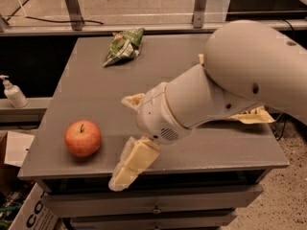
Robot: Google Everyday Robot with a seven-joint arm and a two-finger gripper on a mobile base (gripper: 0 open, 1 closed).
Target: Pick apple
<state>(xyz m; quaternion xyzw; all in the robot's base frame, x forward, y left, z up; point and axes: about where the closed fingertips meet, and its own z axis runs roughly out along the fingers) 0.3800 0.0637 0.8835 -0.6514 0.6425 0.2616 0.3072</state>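
A round red-orange apple (83, 138) with a short dark stem sits near the front left corner of the grey table (96, 90). My gripper (121, 177) hangs at the end of the big white arm (230, 85), low over the table's front edge. It is just right of the apple, about an apple's width away, and does not touch it. It points down and to the left and holds nothing that I can see.
A green snack bag (124, 46) lies at the back of the table. A yellow snack bag (252, 116) lies at the right, mostly hidden behind the arm. A soap bottle (13, 94) stands on a ledge left of the table. A cardboard box (29, 214) is on the floor at the lower left.
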